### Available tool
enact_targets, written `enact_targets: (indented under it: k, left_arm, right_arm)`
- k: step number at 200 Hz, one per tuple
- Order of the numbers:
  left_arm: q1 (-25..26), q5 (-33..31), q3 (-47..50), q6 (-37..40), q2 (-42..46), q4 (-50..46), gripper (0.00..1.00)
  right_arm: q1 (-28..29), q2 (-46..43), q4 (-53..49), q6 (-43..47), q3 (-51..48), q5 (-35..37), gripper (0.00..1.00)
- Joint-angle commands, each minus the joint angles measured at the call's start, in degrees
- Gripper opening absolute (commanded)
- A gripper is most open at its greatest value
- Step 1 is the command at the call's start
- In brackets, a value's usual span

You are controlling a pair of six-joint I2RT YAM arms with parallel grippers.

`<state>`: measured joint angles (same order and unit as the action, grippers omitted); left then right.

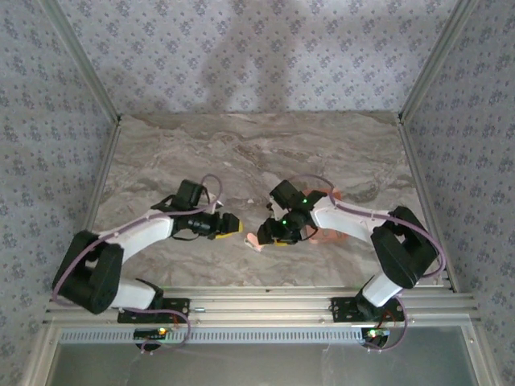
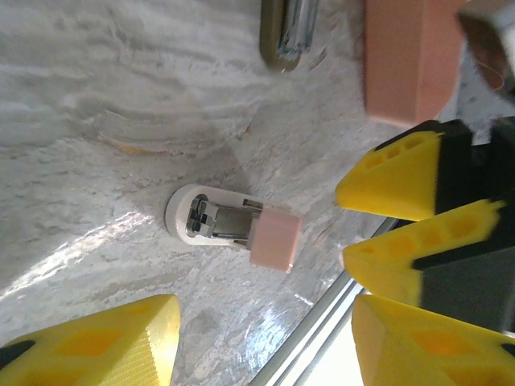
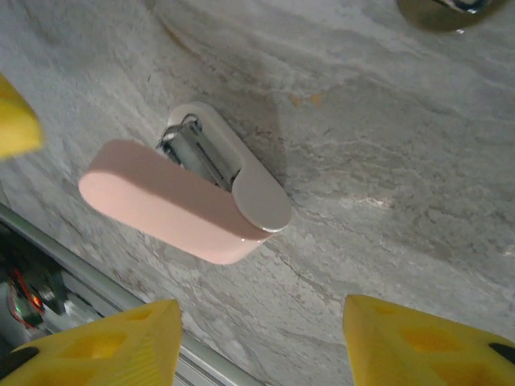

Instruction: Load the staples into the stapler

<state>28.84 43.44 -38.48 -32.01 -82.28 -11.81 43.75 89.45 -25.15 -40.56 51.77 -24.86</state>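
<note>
A tiny pale pink stapler [image 3: 193,189] with a white bottom lies on the grey stone-look table [image 2: 96,121]. It is near the front edge, between the two arms. Its pink lid is tipped up, so the grey metal track inside shows.

The left tool [image 1: 229,224] is part open and holds nothing. It hangs just beside the stapler. The right tool [image 3: 261,322] is part open too and holds nothing. It hangs close over the stapler, which lies out past its yellow tips and does not touch them.

I think the stapler is very light and hard, with smooth, slippery sides. A small push could make it slide or roll over on the smooth table. The pink lid swings on a hinge, so it is a bad place to hold. The best place looks like the two long sides of the white bottom, with a soft squeeze, so the track stays facing up.

A salmon-orange block-shaped tray [image 2: 410,56] sits near the stapler. Beside the tray is a shiny grey metal thing [image 2: 287,28] with a dull green rim. I cannot tell if it is the staples. Staples are thin and stiff, and a strip can snap, so I would pinch it gently by its long sides.
</note>
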Motion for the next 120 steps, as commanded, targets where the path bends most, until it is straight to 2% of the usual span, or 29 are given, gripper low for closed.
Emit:
enact_targets:
  k: [1,64,120]
  left_arm:
    - [1.57,-0.08,-2.77,0.87,-2.58,1.23,0.59]
    - [2.10,1.33,-5.65,2.92,-9.31,0.95,0.55]
    - [2.28,1.58,-4.52,4.45,-9.39,0.23,0.55]
  right_arm:
    - [-0.11,-2.75,9.22,-11.65,-3.27,1.40,0.57]
    - [0.81,-1.14,15.10,-15.20,-6.32,0.20,0.57]
    - [1.76,1.36,15.74,-14.88,-6.08,-0.98,0.56]
